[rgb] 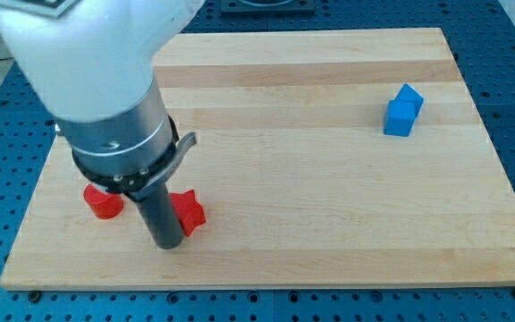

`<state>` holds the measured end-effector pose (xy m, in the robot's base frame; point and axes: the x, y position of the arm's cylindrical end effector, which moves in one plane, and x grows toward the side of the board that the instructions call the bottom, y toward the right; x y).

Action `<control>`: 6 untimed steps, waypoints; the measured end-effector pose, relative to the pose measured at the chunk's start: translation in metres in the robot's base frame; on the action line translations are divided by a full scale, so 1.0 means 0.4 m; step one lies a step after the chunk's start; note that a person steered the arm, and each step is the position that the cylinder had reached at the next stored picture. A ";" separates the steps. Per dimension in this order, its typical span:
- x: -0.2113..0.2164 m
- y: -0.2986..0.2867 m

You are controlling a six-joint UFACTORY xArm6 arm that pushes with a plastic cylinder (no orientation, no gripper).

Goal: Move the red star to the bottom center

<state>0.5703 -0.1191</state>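
The red star (pixel 189 211) lies on the wooden board (pixel 329 197) near the view's bottom left. My tip (pixel 167 243) stands right against the star's left side, touching it. The rod and the arm's grey body above hide part of the star. A second red block (pixel 103 202), round in shape as far as I can tell, lies to the left of the rod, partly hidden under the arm.
A blue block (pixel 403 111) sits near the view's upper right on the board. The board's bottom edge runs just below my tip. A blue perforated table surrounds the board.
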 end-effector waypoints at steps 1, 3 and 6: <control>-0.008 -0.059; -0.090 -0.062; -0.042 0.178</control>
